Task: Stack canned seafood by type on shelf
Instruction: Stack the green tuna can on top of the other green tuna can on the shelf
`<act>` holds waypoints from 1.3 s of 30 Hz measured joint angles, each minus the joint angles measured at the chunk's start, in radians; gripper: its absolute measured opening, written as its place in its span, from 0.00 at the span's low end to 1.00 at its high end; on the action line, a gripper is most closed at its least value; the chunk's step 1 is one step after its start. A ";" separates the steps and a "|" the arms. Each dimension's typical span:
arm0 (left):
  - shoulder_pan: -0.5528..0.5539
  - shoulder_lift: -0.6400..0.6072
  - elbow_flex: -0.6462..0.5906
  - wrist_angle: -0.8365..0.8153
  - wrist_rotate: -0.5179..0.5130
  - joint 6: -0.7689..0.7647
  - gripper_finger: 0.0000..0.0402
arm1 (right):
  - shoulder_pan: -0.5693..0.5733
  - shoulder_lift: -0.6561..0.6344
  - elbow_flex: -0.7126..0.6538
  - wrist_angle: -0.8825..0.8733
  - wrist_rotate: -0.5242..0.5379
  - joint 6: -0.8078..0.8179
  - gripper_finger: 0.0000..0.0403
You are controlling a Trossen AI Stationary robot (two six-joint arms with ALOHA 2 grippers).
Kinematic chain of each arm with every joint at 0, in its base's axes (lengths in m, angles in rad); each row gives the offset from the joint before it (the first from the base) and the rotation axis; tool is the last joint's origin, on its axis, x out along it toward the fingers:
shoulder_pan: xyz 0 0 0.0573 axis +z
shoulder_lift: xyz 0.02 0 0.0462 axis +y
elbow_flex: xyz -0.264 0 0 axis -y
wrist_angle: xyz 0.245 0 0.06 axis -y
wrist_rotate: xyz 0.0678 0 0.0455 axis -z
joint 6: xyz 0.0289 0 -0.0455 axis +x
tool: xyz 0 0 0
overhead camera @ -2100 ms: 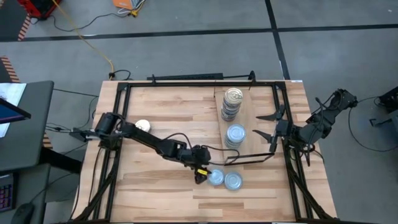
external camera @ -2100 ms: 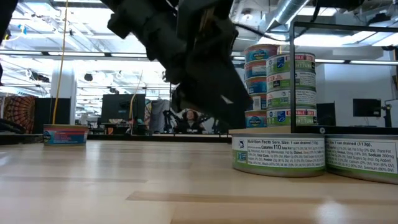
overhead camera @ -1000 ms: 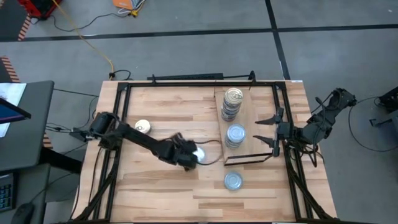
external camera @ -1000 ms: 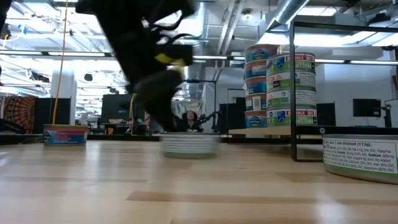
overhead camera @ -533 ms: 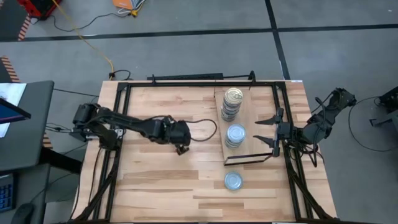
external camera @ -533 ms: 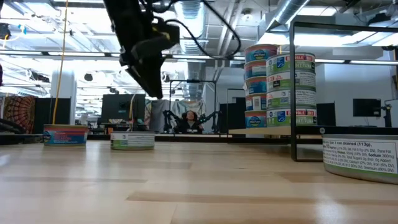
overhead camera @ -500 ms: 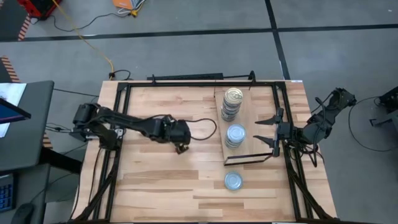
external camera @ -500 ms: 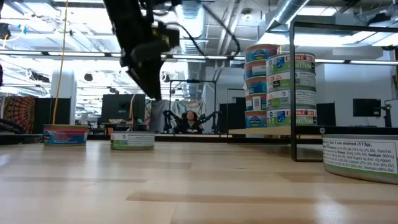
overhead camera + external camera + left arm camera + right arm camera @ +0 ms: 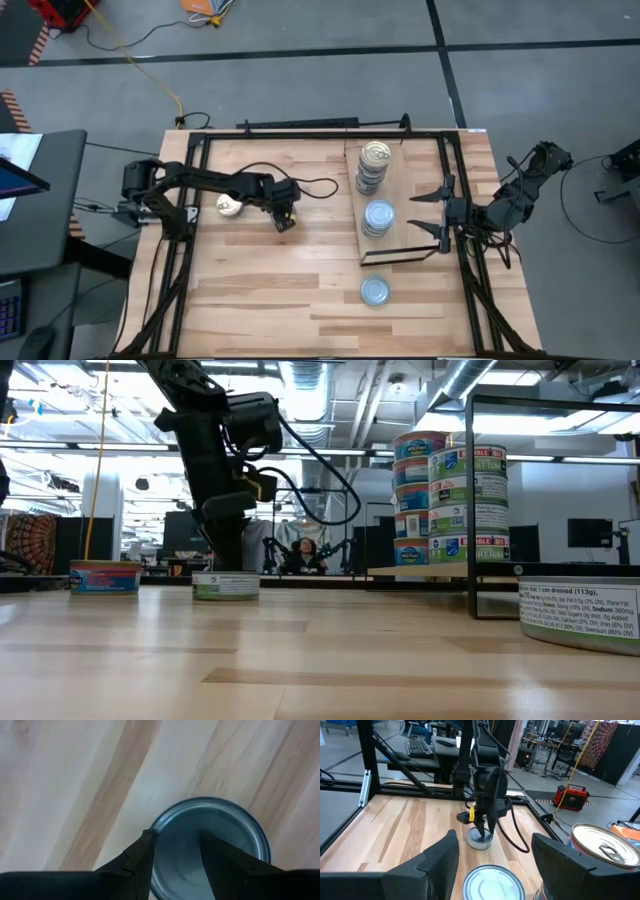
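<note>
Most flat round tins already stand in two stacks (image 9: 372, 168) on the light-wood shelf board (image 9: 400, 200); three remain on the counter (image 9: 250, 290), one silvery-topped tin (image 9: 210, 845) straddled by the left gripper (image 9: 283, 222)'s half-open fingers; the right gripper (image 9: 425, 210) waits open.

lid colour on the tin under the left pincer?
Silvery light blue. The tin under the left pincer shows it best in the left wrist view.

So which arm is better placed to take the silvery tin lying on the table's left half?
The left. Its gripper is right down over that tin, fingers straddling its rim. The right gripper waits beside the shelf, far off.
</note>
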 joint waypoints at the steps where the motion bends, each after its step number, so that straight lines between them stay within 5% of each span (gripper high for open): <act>1: 0.010 0.000 0.000 0.000 0.015 0.013 0.37 | 0.000 0.000 0.000 0.000 0.000 -0.002 0.69; 6: 0.054 -0.008 -0.001 0.006 0.076 0.028 0.34 | 0.000 0.000 0.000 -0.010 0.000 -0.002 0.69; 16: 0.020 -0.148 -0.003 0.009 0.025 0.046 0.30 | 0.000 0.000 0.000 -0.024 0.001 0.005 0.69; 29: -0.227 -0.175 -0.002 -0.006 -0.107 0.116 0.30 | -0.001 0.000 0.000 -0.021 0.005 0.011 0.69; 39: -0.344 -0.156 -0.001 -0.104 -0.229 0.003 0.38 | -0.001 0.000 0.000 -0.027 0.005 0.016 0.69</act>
